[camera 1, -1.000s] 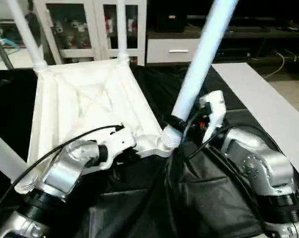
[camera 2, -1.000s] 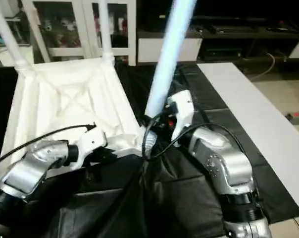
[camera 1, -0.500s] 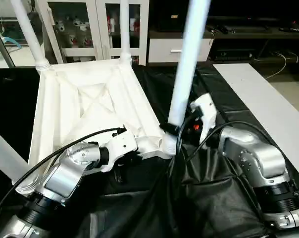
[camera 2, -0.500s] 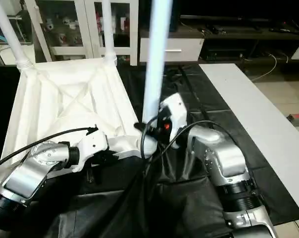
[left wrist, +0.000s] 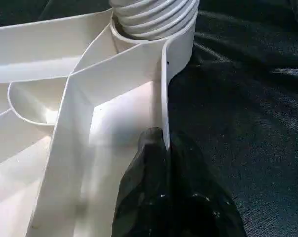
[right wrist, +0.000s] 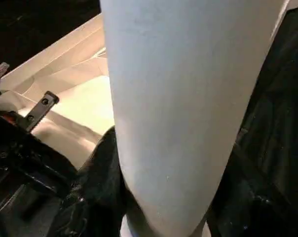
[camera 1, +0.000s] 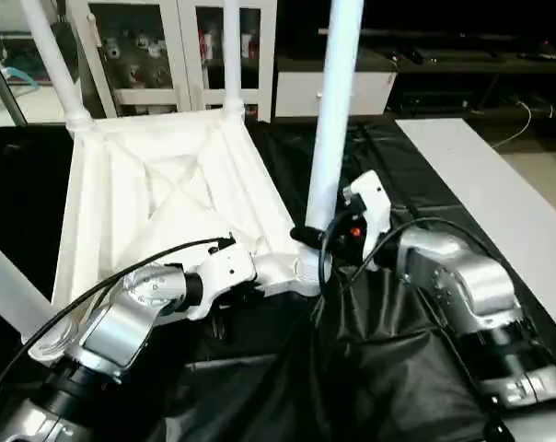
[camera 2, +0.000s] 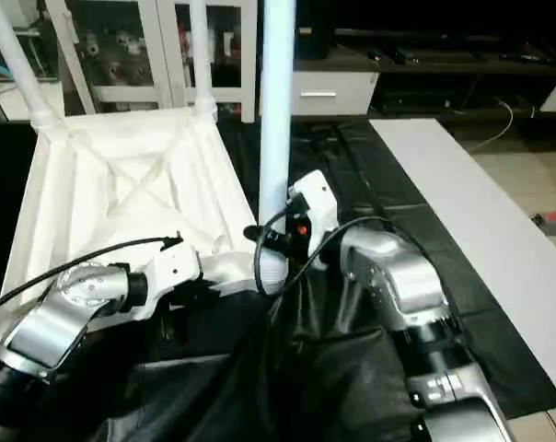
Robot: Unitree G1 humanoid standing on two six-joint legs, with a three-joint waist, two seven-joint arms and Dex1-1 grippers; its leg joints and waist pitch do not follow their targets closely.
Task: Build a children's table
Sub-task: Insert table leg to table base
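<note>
Table top lies upside down on the black cloth, X-ribbed underside up. We count two legs standing in the far corner sockets, far-left leg and far-right leg. A third white leg crosses the left edge of the head view near the near-left corner; its seating is cut off, so we cannot tell whether it is in its socket.

Fourth leg stands about upright in the near-right corner socket, threaded end inside the collar.

Left gripper: jaws closed, pinching the thin side wall of the top just beside that socket; black fingers sit either side of the wall.

Right gripper: jaws about half open, clamped round the fourth leg low on its shaft, just above the socket. The black fingers appear to wrap the shaft, though that wrist view is too close to show their tips.
</note>
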